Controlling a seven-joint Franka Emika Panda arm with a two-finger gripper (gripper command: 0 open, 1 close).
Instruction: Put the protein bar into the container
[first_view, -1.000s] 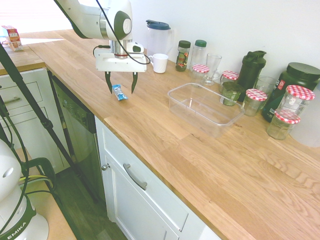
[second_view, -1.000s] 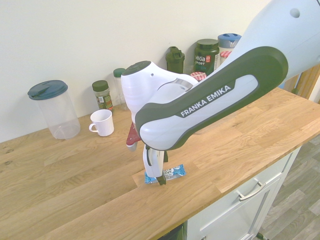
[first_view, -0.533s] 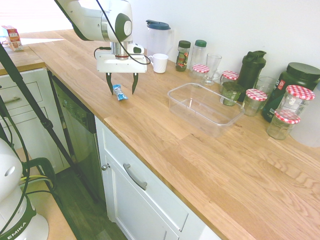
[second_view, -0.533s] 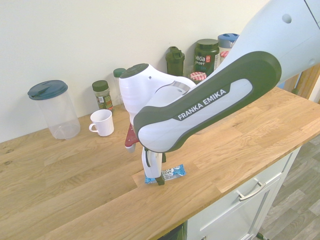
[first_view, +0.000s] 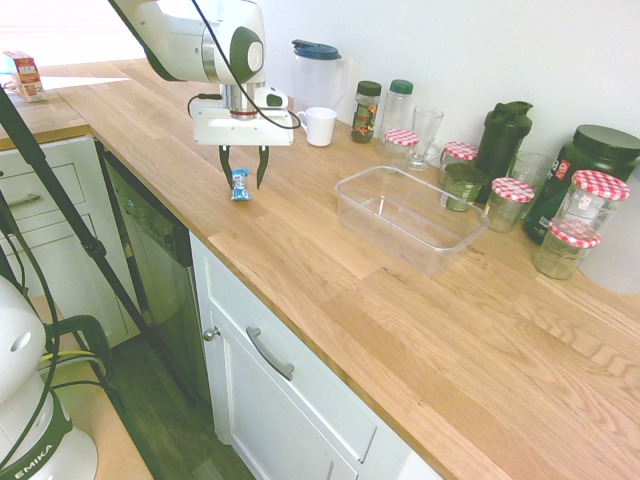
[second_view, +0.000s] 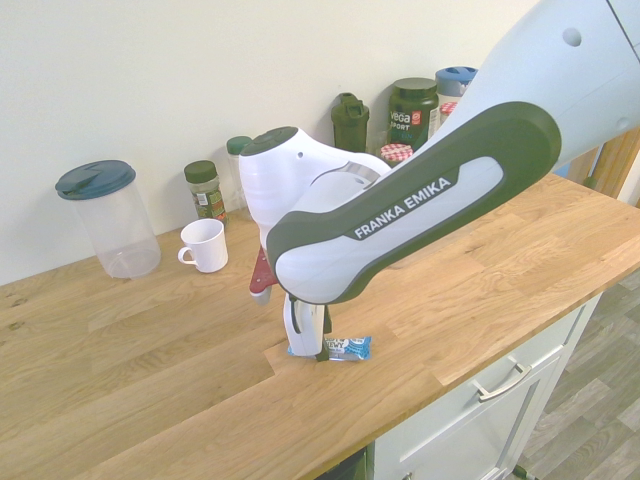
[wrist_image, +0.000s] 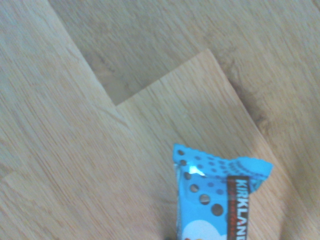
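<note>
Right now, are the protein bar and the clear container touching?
Apart. The first exterior view shows bare wooden countertop between the protein bar and the clear container.

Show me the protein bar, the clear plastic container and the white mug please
Protein bar (wrist_image: 200, 215): wrist view, blue wrapper.
Clear plastic container (first_view: 357, 221): first exterior view, side wall.
White mug (second_view: 207, 247): second exterior view, outer side.

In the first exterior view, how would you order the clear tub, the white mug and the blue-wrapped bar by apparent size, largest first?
1. Clear tub
2. White mug
3. Blue-wrapped bar, partly behind a tool finger
</note>
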